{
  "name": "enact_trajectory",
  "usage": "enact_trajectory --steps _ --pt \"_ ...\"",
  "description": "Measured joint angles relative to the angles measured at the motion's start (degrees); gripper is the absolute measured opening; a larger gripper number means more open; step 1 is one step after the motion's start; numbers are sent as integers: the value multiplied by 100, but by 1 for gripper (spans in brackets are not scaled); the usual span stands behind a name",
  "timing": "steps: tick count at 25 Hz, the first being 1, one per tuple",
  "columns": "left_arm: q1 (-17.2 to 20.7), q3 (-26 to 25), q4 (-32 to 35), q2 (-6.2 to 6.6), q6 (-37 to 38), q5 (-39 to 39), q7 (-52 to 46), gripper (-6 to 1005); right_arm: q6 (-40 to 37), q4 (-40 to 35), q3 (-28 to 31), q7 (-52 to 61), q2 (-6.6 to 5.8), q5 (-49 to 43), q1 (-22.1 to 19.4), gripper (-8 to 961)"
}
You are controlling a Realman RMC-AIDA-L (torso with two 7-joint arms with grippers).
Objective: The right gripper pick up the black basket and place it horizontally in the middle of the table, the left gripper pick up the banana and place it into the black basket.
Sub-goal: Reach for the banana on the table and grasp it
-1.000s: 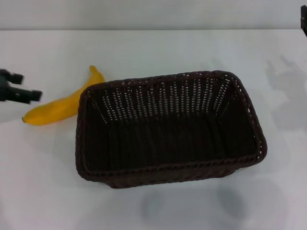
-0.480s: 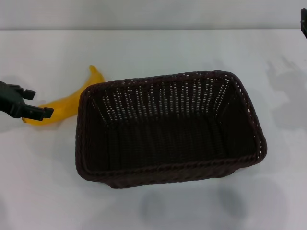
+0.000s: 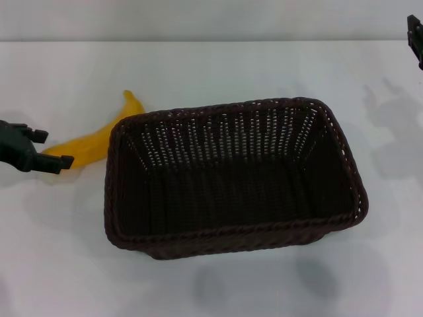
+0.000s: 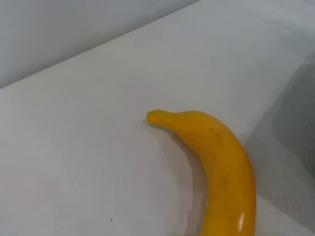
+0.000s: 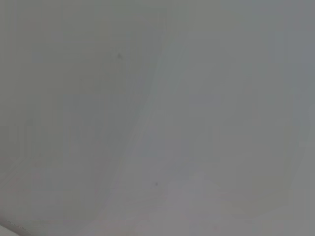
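White table (image 3: 218, 72) | left gripper (image 3: 51, 148) spread, hides banana (image 3: 99, 139) tip | basket (image 3: 231, 177) beyond | right gripper (image 3: 416, 36) cut off, state unclear

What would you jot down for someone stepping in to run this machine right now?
Left tool: open, straddling the lower end of the banana, not yet closed on it.
Right tool: parked at the far right edge, barely in view.
Black basket: sits lengthwise mid-table, empty. That step looks done.
Banana lies on the table by the basket's left end.
Left to do: grip the banana, lift it, put it in the basket.
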Motion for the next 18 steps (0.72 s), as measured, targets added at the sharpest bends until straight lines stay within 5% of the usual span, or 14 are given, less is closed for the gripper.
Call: enact_trajectory --steps 18 --pt "36 12 -310 -122 547 -206 349 787 372 -16 64 -13 -8 -1 60 385"
